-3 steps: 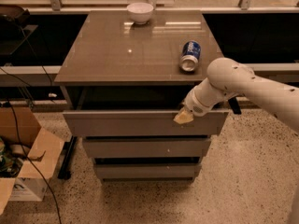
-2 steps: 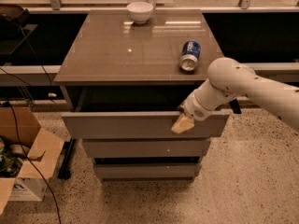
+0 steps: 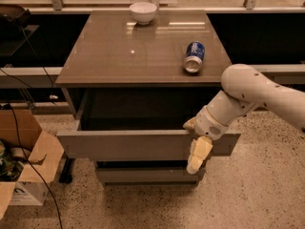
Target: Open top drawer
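Here, the top drawer [image 3: 133,144] stands pulled out beneath the surface's [image 3: 143,51] front edge. The hand [image 3: 194,144] straddles its front panel near the right corner, one finger before it, one behind.

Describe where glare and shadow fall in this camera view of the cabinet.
Camera view: bright glare streaks the cabinet top near the white bowl; the inside of the open top drawer lies in deep shadow; the claw, at the drawer's front edge, is brightly lit.
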Tool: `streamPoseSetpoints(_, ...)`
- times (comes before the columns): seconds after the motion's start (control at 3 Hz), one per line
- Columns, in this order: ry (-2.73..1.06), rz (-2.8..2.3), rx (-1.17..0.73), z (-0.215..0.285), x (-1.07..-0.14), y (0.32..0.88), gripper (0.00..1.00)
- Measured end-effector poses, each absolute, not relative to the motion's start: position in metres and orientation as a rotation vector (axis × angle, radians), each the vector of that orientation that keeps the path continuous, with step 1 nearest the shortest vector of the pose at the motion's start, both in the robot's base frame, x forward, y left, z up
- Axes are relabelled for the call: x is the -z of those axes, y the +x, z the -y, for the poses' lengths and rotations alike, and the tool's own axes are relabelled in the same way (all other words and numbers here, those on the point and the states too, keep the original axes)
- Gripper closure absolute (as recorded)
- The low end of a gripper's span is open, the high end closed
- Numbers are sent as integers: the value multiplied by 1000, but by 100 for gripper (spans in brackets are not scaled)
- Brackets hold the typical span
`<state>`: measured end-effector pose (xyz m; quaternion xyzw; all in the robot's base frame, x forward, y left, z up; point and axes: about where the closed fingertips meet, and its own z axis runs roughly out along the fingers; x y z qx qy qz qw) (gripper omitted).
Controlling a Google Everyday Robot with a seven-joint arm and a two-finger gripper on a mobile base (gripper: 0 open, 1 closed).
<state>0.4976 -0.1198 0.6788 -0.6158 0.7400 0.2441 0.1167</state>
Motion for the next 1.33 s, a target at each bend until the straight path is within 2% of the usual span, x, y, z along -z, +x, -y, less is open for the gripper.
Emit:
streamPoseSetpoints(0.67, -1841, -2158, -732, 118, -676, 500, 0)
streamPoseSetpoints(1.0, -1908, -2158, -804, 120, -664, 496, 19)
streamPoseSetpoints(1.33, -1908, -2159, -804, 120, -668, 496, 42)
